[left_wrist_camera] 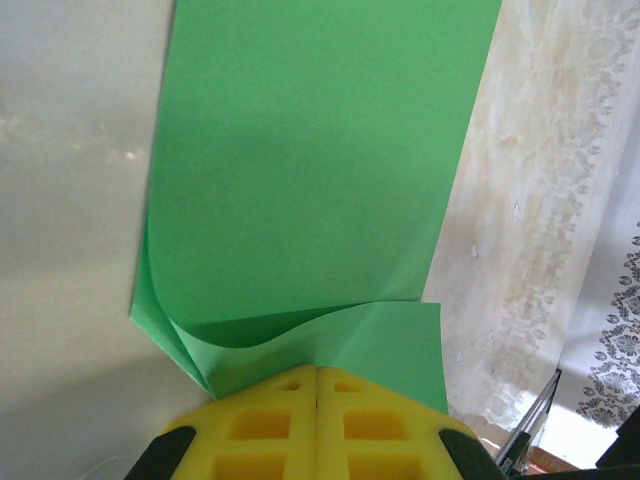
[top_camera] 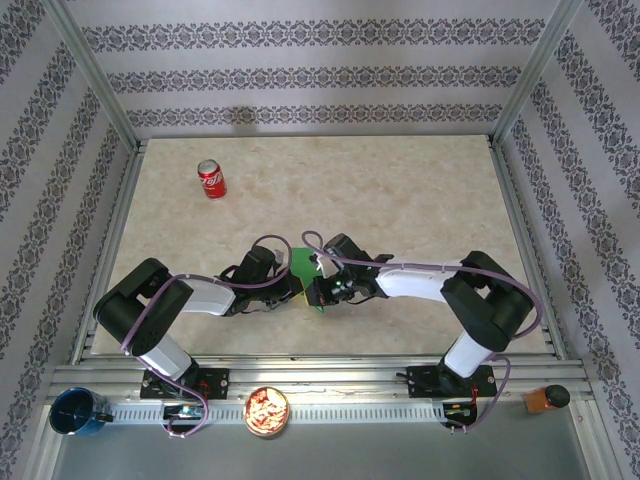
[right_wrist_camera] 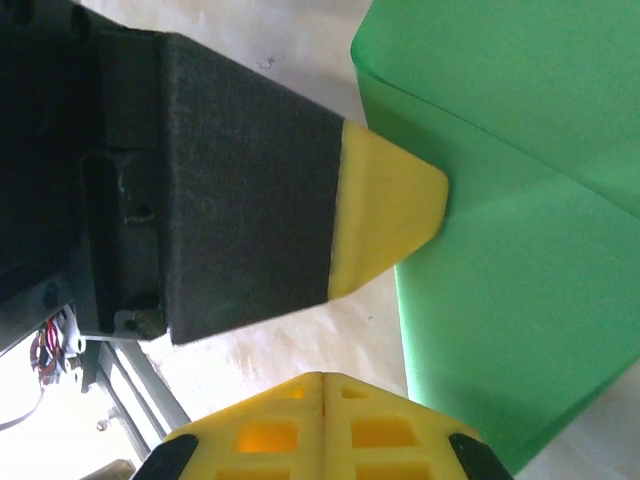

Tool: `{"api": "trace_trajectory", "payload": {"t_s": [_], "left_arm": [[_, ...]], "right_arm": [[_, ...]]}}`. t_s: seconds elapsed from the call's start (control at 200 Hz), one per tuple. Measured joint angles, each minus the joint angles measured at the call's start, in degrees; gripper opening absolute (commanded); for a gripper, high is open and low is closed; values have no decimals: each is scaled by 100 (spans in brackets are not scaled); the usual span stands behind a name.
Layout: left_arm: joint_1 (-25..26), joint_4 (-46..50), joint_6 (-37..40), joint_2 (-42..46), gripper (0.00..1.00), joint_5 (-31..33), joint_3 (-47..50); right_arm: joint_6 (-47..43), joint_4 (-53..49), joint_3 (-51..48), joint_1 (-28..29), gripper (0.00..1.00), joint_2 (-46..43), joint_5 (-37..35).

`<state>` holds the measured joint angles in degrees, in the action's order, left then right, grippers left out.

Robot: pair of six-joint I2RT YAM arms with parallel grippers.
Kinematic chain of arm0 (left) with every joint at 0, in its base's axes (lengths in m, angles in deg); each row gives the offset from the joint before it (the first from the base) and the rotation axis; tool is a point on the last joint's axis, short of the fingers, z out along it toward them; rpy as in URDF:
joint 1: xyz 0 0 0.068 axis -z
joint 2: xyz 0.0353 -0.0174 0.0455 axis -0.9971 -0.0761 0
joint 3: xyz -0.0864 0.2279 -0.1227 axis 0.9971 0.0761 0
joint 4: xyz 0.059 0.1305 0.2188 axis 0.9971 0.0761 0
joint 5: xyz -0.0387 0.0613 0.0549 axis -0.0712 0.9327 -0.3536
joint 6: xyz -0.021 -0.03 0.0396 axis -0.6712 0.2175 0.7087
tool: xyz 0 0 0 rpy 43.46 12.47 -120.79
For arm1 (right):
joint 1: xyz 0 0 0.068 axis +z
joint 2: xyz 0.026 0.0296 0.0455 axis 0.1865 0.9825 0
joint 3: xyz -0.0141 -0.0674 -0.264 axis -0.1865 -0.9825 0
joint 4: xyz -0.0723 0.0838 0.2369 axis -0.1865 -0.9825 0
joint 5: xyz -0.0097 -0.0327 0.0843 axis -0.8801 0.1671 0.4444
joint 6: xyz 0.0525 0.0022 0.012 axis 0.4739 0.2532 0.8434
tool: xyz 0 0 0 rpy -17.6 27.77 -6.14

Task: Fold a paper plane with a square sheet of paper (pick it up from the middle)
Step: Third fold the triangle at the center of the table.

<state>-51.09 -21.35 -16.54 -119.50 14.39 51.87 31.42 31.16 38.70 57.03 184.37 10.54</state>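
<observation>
Above table point(top_camera: 400, 190), left pincer point(left_wrist_camera: 316, 375) pinches paper point(left_wrist_camera: 310, 180).

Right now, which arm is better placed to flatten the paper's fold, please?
Left, probably: the left claw, shut, touches the green paper at its fold; the right claw is shut beside it.

One green sheet of paper point(top_camera: 303, 262), one red soda can point(top_camera: 211, 179), one blue cup point(top_camera: 78, 412), one bowl point(top_camera: 267, 411), two arms point(top_camera: 170, 300) point(top_camera: 450, 285).

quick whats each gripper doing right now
left gripper: closed, holding the paper.
right gripper: closed, paper beside it, no grip visible.
</observation>
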Motion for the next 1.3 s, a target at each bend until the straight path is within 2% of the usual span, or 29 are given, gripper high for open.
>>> {"api": "trace_trajectory", "payload": {"t_s": [0.789, 1.014, 1.299], "left_arm": [[0, -13, 0, -35, 0, -20, -22], [0, -20, 0, -39, 0, -31, -22], [0, -22, -2, -42, 0, -35, -22]], "right_arm": [[17, -122, -186, 0, 8, 256, -236], [37, -46, -431, 0, 9, 37, -238], [57, -450, -339, 0, 9, -503, -236]]}}
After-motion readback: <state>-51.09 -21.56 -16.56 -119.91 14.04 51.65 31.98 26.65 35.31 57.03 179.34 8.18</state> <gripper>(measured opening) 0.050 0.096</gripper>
